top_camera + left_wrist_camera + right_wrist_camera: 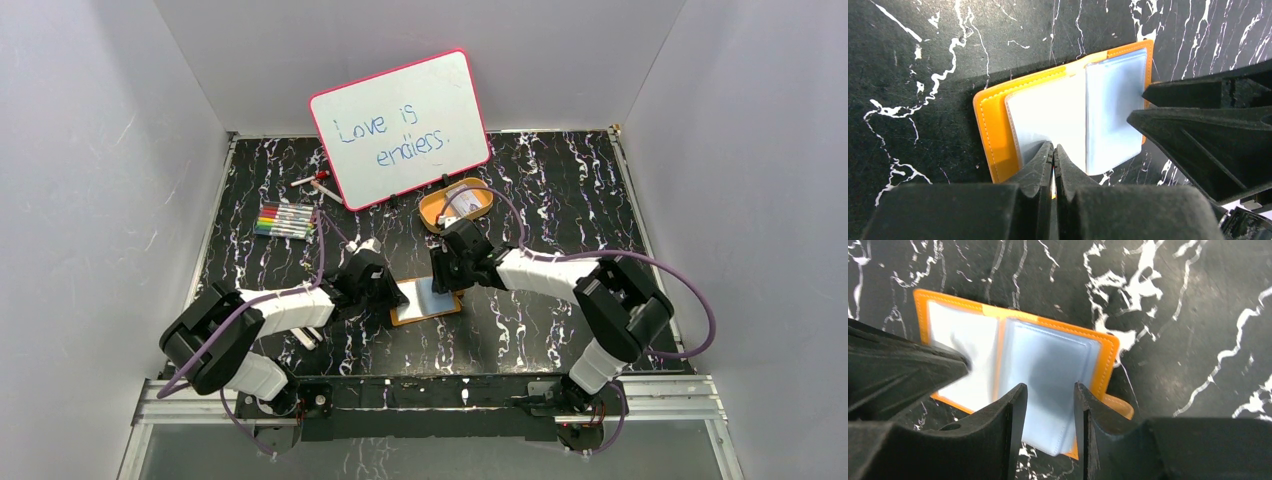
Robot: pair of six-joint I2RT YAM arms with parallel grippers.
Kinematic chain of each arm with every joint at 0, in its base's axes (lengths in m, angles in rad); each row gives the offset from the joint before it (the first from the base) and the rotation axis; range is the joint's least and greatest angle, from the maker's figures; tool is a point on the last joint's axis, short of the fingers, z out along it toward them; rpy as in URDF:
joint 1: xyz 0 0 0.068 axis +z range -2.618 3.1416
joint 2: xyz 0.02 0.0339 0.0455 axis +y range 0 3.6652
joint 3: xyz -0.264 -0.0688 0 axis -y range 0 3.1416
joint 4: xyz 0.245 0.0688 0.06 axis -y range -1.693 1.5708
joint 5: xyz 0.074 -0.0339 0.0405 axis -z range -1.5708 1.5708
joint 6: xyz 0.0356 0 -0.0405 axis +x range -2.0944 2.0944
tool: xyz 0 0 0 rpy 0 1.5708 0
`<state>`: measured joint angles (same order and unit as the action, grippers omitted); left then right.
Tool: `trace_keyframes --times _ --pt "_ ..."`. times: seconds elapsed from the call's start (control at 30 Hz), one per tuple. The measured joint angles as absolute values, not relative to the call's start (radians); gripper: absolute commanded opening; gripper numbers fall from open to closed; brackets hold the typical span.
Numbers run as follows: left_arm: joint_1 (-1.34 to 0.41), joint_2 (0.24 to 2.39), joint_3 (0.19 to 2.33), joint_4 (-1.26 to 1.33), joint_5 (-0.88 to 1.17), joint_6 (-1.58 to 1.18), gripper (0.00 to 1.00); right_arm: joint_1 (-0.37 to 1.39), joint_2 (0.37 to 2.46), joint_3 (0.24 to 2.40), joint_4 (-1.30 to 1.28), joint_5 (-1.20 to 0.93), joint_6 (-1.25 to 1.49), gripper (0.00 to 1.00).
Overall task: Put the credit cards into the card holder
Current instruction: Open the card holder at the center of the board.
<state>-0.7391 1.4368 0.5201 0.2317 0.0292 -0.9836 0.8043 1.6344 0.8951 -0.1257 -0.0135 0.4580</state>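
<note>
The orange card holder (428, 303) lies open on the black marble table between both grippers, clear sleeves up. My left gripper (392, 293) is shut, its tips (1053, 150) resting on the left sleeve of the holder (993, 130). My right gripper (443, 280) is open and holds nothing; its fingers (1050, 387) straddle the pale blue right sleeve page of the holder (1108, 350). A whitish credit card (462, 198) lies in the orange oval tray (432, 212) behind the holder. I see no card in either gripper.
A pink-framed whiteboard (400, 125) leans at the back. Several coloured markers (285, 218) lie at the left, and a red-capped pen (315, 181) lies near the whiteboard. Grey walls enclose the table on three sides.
</note>
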Motion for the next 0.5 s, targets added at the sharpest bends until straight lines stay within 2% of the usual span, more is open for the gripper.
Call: trace_keyframes --times 0.27,0.5 --pt "-0.742 1.438 0.508 0.26 -0.006 -0.984 0.0 0.804 1.581 0.83 -0.147 0.041 0.473 0.44" --pt "-0.742 1.439 0.496 0.293 -0.003 -0.971 0.0 0.803 1.548 0.8 -0.135 0.045 0.48 0.49"
